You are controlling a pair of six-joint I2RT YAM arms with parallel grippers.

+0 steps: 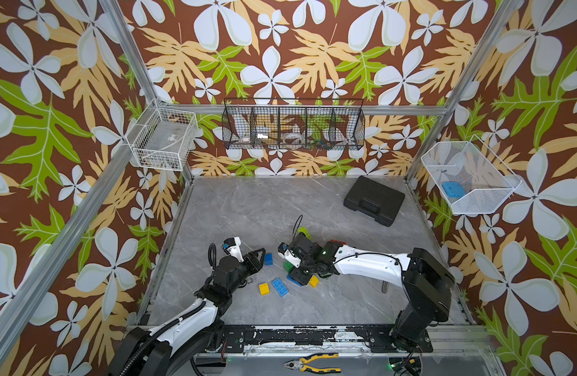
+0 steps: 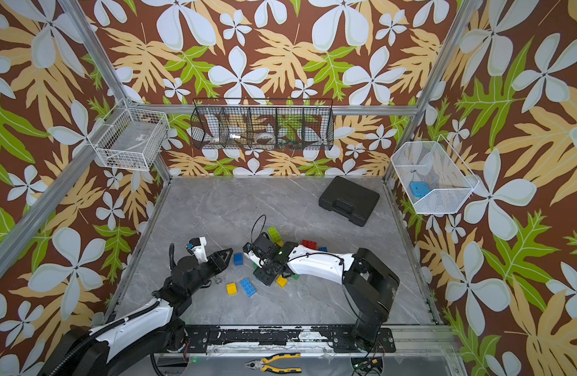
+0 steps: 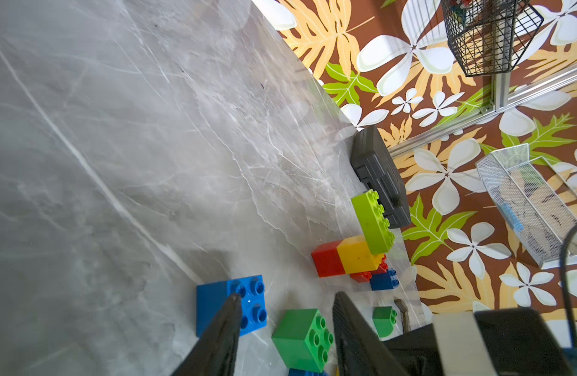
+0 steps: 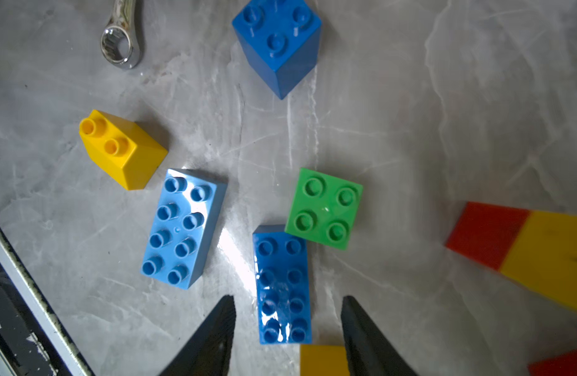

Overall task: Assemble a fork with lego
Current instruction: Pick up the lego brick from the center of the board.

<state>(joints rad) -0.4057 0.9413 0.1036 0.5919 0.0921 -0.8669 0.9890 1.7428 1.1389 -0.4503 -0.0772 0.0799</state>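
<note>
Right tool gapes astride the dark-blue brick; left tool likewise released.

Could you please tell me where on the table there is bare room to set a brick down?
The far half of the table is bare, from its left edge across to the black case. A second bare strip runs between the lego and the front rail. The near middle is crowded, with lego scattered close together.
</note>
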